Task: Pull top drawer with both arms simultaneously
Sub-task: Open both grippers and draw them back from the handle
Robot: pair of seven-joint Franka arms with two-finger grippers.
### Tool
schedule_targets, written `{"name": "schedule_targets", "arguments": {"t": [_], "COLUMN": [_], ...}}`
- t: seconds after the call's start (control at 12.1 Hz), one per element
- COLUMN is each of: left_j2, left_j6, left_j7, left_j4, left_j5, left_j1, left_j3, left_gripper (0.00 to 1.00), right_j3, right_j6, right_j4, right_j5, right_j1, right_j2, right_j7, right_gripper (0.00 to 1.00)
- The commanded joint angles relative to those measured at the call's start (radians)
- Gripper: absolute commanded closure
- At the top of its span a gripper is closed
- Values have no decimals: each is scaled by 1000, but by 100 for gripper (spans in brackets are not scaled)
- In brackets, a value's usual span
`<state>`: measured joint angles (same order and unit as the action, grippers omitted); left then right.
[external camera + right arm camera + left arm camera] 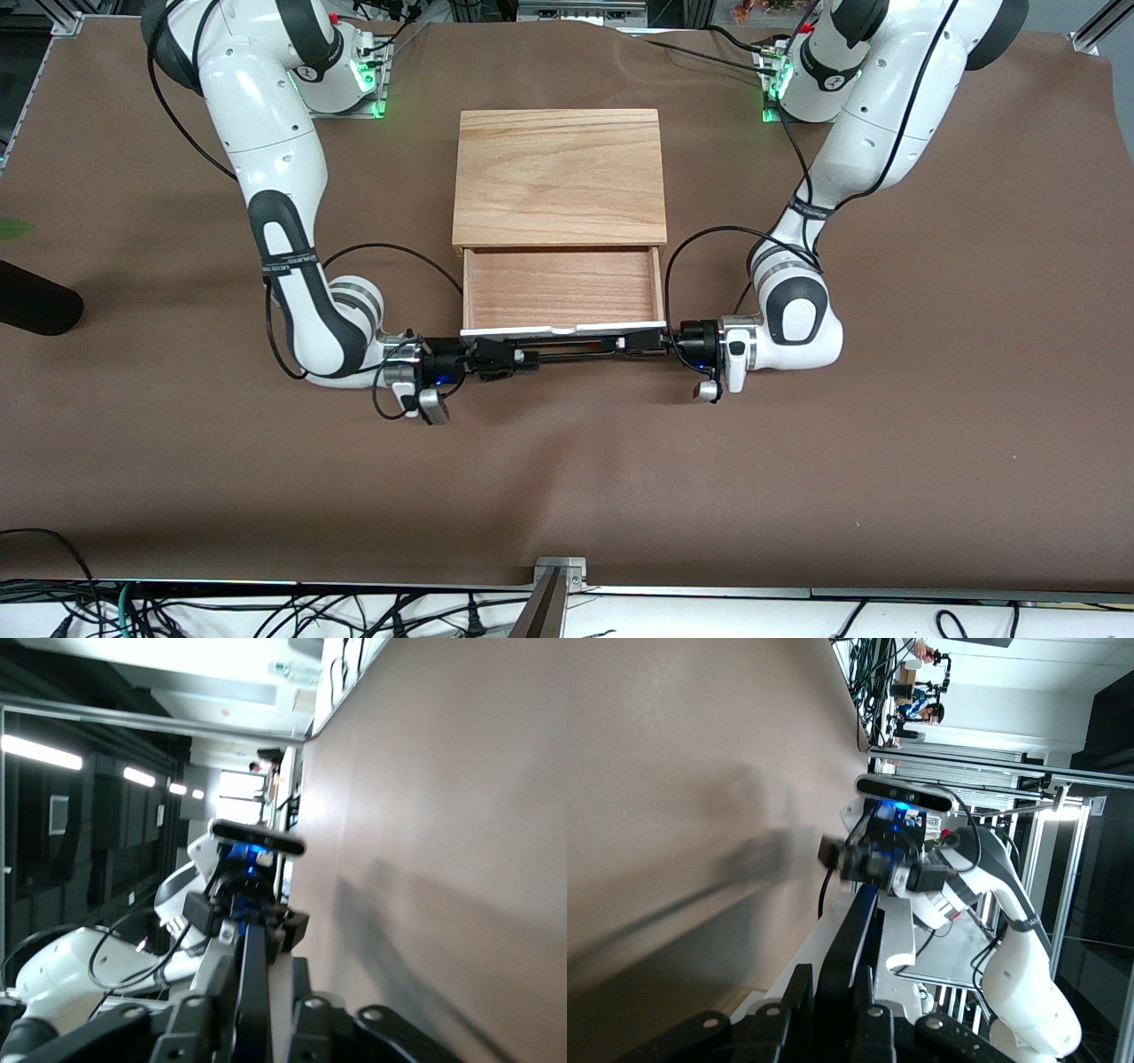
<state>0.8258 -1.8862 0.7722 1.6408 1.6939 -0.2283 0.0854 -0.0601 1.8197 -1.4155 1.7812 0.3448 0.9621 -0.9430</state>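
So you're basically most of the way there, judging by how things sit. Starting nearest the front camera: the black bar handle (576, 348) runs along the white front panel (563, 330), and both grippers are on it, 1 at each end. The right gripper (509, 358) has its fingers opening around the handle at the right arm's end, and the left gripper (640, 343) is opening around it at the left arm's end. Just past that, the top drawer (563, 288) is pulled well out of the cabinet (560, 177), with its reddish wood floor open to view and nothing in it. The cabinet sits mid-table on the brown cloth (930, 425), between the 2 arm bases.

What's left, I'd say: just to finish letting go. I can't tell how much slide remains under the oak top.

Views: the front one gives you the drawer opening, which neither wrist cam shows. The left wrist view looks straight down the handle (849, 948) to the right gripper (864, 859) at its other end. The right wrist view does the same along the handle (254, 979) to the left gripper (244, 904). Both confirm the fingers wrap the bar.
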Motion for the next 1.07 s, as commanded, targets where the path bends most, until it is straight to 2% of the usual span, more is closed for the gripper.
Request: {"name": "schedule_targets", "arguments": {"t": [0.0,0.16,0.33,0.41,0.66,0.82,0.99], "left_j2": [-48,-66,-112,-147,-262,-339,-423], "left_j6": [25,25,24,22,18,12,-29], "left_j7": [-19,-34,-123,-178,-260,-278,-277], "left_j4": [62,68,56,53,63,70,120], "left_j5": [-33,-36,-155,-236,-478,-712,-953], "left_j1": [17,24,52,78,125,141,141], "left_j3": [-7,-9,-10,-12,-33,-47,-55], "left_gripper": [0,0,0,0,0,0,0], "right_j3": [-1,-3,-64,-99,-174,-226,-265], "right_j6": [7,10,16,13,4,-11,-36], "right_j4": [30,29,30,30,32,32,32], "right_j5": [9,3,-67,-135,-401,-581,-771], "right_j1": [-16,-16,-7,-6,-12,-12,-12], "right_j2": [12,7,-12,-38,-143,-209,-267], "right_j7": [21,21,45,99,269,343,410], "right_gripper": [33,0,0,0,0,0,0]}}
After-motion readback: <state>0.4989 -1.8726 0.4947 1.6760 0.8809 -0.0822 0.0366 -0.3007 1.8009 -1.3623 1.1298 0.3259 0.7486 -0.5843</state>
